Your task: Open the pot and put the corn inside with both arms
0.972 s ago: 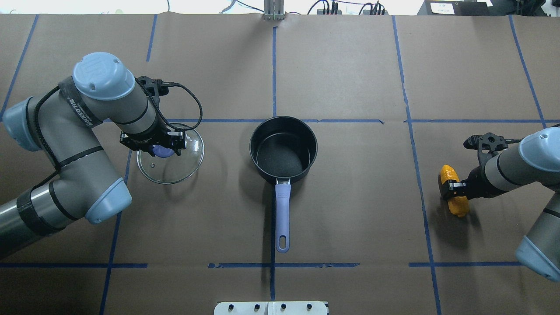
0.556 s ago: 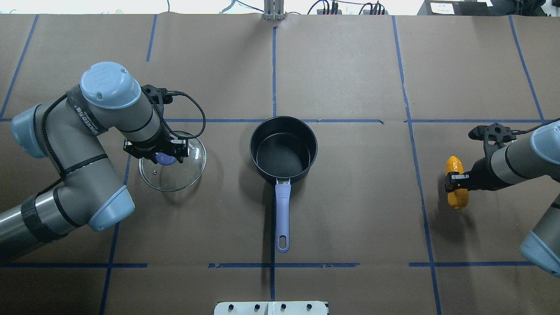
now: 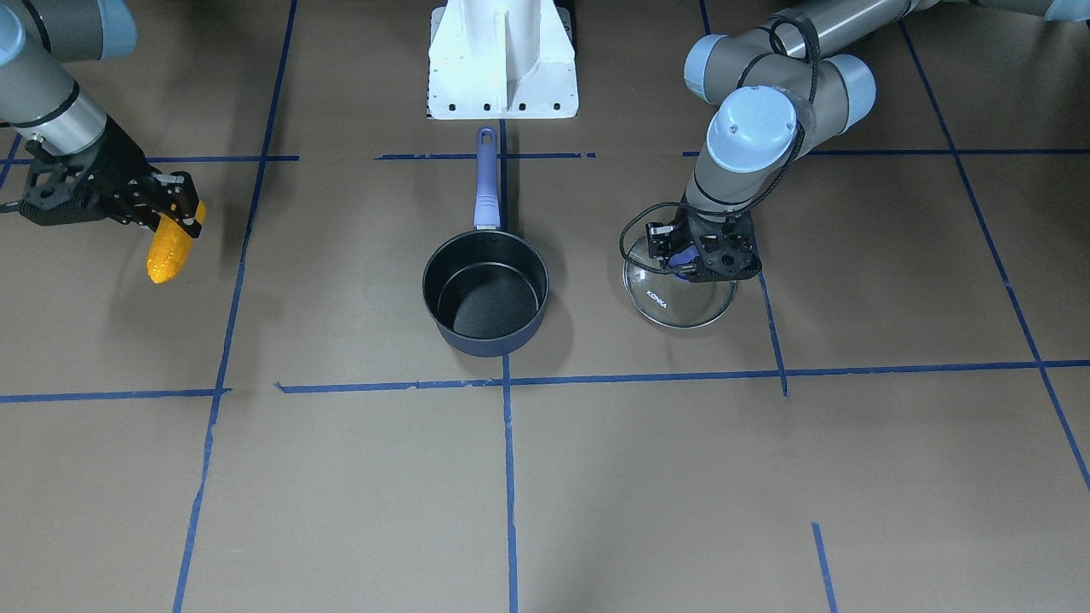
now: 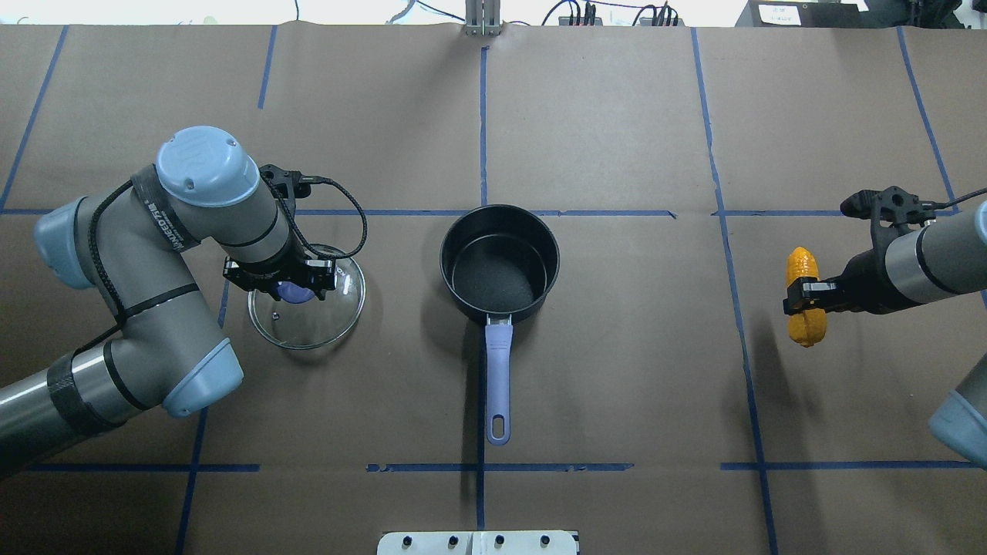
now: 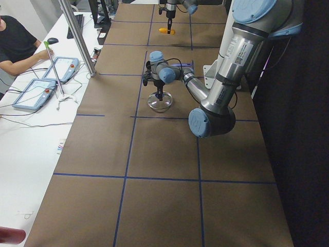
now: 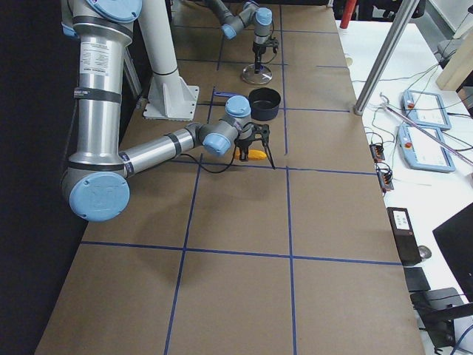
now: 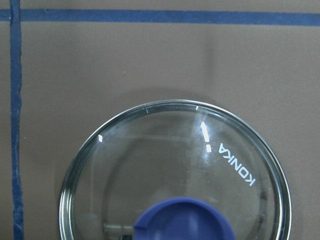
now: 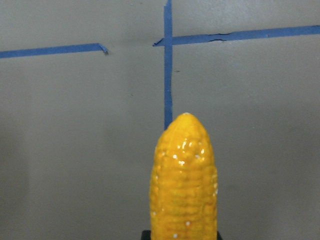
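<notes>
We find the small orange-yellow toy corn cob point(image 4: 802, 266) clamped across its middle by the right gripper point(image 4: 802, 297), whose jaws are closed on it. It hangs over the right-hand part of the brown-paper worktop point(image 4: 617, 116), and its shadow falls apart from it on the paper. The cob lies level, its length running between the far edge and the robot's edge. In the right wrist view its tapered, bumpy tip point(image 8: 185, 150) points away from the camera over a cross of blue tape.

The dark navy saucepan with a black interior point(image 4: 493, 281) stands uncovered at the middle of the worktop, well apart from the corn. Its long periwinkle-blue handle point(image 4: 498, 370) points towards the robot's edge.

Between the saucepan and the left-hand edge, the left gripper point(image 4: 281, 282) sits directly over the round glass lid point(image 4: 324, 320) and closes narrowly about its blue knob point(image 7: 185, 220). We cannot tell whether the lid's rim touches the paper.

One word reads clearly — "KONKA", in white capitals on the glass, seen in the left wrist view and, smaller, from the front-facing camera. White lettering on the black strap round the left arm point(image 4: 166, 220) is too small for us to read.
</notes>
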### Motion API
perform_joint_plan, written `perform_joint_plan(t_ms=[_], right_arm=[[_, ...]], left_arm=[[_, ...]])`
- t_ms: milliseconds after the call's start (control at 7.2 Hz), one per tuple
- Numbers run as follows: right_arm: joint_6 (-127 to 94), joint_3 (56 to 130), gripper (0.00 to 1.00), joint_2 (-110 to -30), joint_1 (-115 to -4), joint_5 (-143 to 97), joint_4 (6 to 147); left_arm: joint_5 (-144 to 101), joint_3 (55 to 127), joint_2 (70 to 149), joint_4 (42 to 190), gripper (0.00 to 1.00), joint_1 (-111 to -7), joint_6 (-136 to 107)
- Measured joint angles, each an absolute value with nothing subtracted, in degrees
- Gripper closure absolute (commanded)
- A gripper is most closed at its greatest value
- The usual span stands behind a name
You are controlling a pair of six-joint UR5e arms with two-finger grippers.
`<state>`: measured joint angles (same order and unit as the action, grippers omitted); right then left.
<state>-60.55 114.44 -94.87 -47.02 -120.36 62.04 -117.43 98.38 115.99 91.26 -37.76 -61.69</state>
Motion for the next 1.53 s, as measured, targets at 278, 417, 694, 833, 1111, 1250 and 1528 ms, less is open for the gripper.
perform_joint_plan(t_ms=[278,417,694,833,1111,1250,1528], right_arm=[[-60.66,115.52,0.99,-89.33,-47.15,-120.60,65.68],[-60.88,116.03,0.99,-84.46,-47.11,-120.64,71.03],[-62.00,116.30,0.99,-74.21,-45.97,-120.55,82.19],[-63.79,115.85,0.99,-69.76,-44.27,-120.16,85.72],[-67.40,114.15,0.99,-64.38,-40.12,-117.18,88.07],[-68.77,112.58,0.99,-62.29,-38.10,-115.07,88.25],[-71.20,107.43,0.99,-57.34,-34.65,-111.05,88.10]], left_arm=[[-117.42,98.29,115.88,91.52,0.00,-37.71,-61.33],[-117.42,98.18,115.86,91.81,0.00,-37.71,-61.13],[-117.42,97.97,115.84,91.99,0.00,-37.71,-60.96],[-117.42,97.94,115.84,92.01,0.00,-37.71,-60.97],[-117.44,98.10,115.89,92.02,0.00,-38.15,-60.99],[-118.03,98.47,115.92,91.96,0.00,-38.90,-60.93],[-122.22,100.10,115.46,91.47,0.00,-42.42,-60.17]])
